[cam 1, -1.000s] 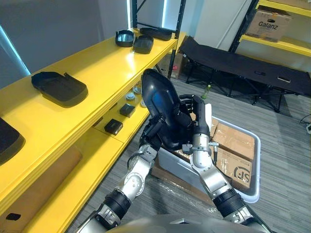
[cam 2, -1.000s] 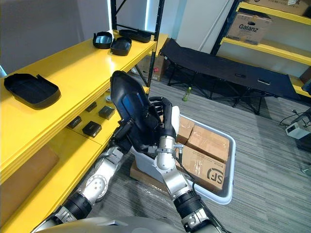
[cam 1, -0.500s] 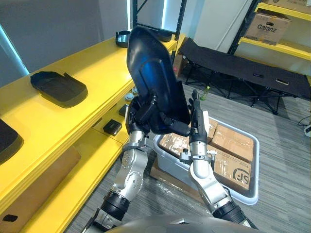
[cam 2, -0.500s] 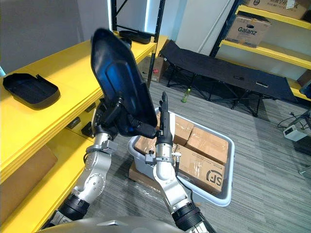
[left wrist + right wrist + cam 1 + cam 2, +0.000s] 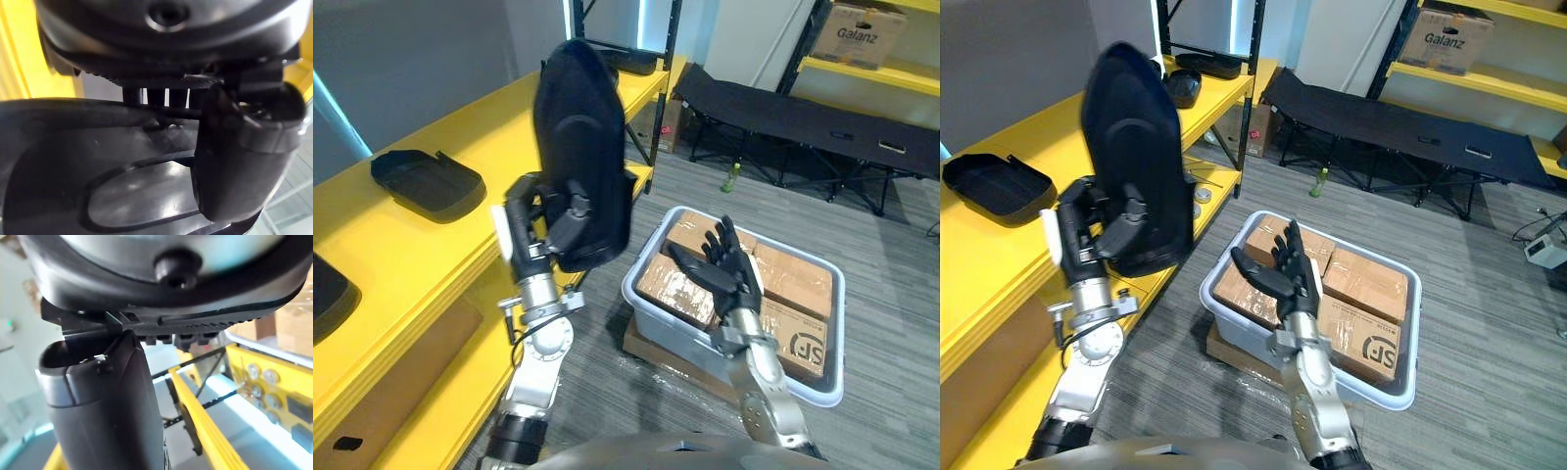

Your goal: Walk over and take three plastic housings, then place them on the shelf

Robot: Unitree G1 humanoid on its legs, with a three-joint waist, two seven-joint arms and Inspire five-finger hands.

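A long yellow shelf (image 5: 509,127) runs down the robot's left over a grey plank floor, with a black folding cot (image 5: 783,117) behind.

The large black plastic housing (image 5: 579,147) stands almost upright, long axis near vertical, its narrow end up. It is clear of every surface and seems to be level with the shelf's front edge. The left hand (image 5: 536,220) grips it low down, fingers curled round the bottom part. In the left wrist view the thumb (image 5: 244,161) presses on the housing's glossy face.

The top board lies to the robot's left of the housing. So the coming move probably means carrying it sideways over the board and tipping the long axis down flat. The left arm is the nearer and already bears the load.

A bare stretch of board lies between 2 flat housings (image 5: 426,181) nearby and 3 more housings (image 5: 1180,88) at the far end.

The right hand (image 5: 724,269) is well apart from the housing, empty with fingers spread, above a pale bin (image 5: 1408,284) of cardboard boxes (image 5: 783,279).
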